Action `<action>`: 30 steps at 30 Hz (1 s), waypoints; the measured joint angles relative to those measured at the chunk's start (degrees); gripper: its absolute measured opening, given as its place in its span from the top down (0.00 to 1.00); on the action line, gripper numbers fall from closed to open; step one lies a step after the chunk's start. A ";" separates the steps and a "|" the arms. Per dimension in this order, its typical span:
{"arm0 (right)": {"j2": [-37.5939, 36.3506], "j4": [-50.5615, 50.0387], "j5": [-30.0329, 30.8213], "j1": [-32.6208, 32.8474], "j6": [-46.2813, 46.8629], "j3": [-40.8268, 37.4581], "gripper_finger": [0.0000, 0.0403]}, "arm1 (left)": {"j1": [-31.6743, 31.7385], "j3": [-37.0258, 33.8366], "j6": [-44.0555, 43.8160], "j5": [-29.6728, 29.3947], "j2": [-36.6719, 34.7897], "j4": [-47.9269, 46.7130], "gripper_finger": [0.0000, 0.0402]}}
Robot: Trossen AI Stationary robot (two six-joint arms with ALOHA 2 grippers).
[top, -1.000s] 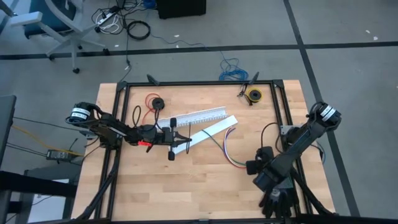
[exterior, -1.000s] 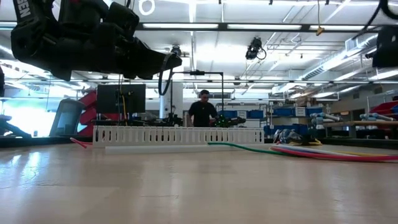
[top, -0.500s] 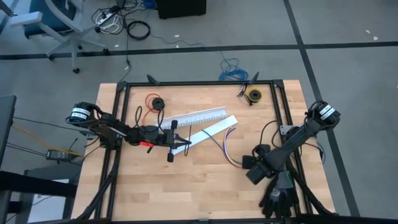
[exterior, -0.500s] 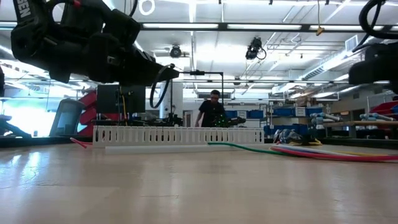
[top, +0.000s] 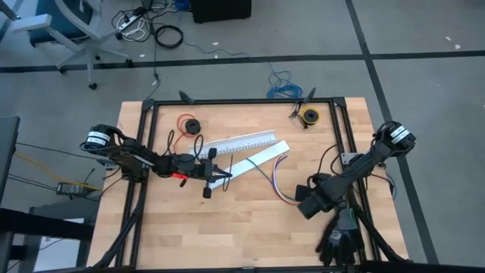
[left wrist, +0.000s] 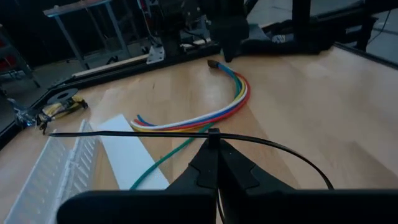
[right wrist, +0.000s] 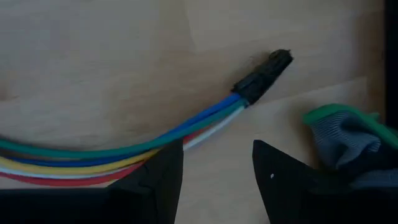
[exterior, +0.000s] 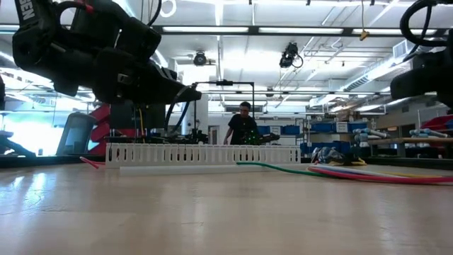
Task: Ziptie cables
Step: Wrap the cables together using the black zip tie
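The cables (top: 279, 180) lie curved on the table, right of centre; they also show in the left wrist view (left wrist: 205, 115). Their black plug end (right wrist: 264, 73) rests on the wood. My right gripper (top: 305, 203) is open and hangs just over that end, touching nothing; in its wrist view the gripper (right wrist: 217, 180) has the wires passing ahead of its fingertips. My left gripper (top: 221, 176) is over the near end of the white flat strip (top: 256, 161) and is shut on the ziptie (left wrist: 124, 135), a thin dark strip. My left gripper pinches the ziptie between its two shut fingertips, at a point along the strip's length (left wrist: 213, 133). The fingers point toward the table's right, and the strip lies across them. The ziptie is lifted clear of the table; one side runs straight, the other arcs downward (left wrist: 298, 163).
A white slotted channel (top: 242, 142) lies beside the flat strip, with a green wire (left wrist: 165, 158) running beside it. A red wire on a black spool (top: 189, 125) sits far left and a yellow roll (top: 309, 115) far right. A glove (top: 341, 243) lies near the right front edge.
My right gripper has stayed nearly in place, over the plug end of the cables. My left gripper has sunk a little, still holding the ziptie. The cables have stayed in place.
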 joint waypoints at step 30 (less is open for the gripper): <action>-0.15 15.33 -1.52 -1.60 -12.31 -9.66 0.88 | 0.00 0.00 0.25 -0.02 0.00 -0.11 0.99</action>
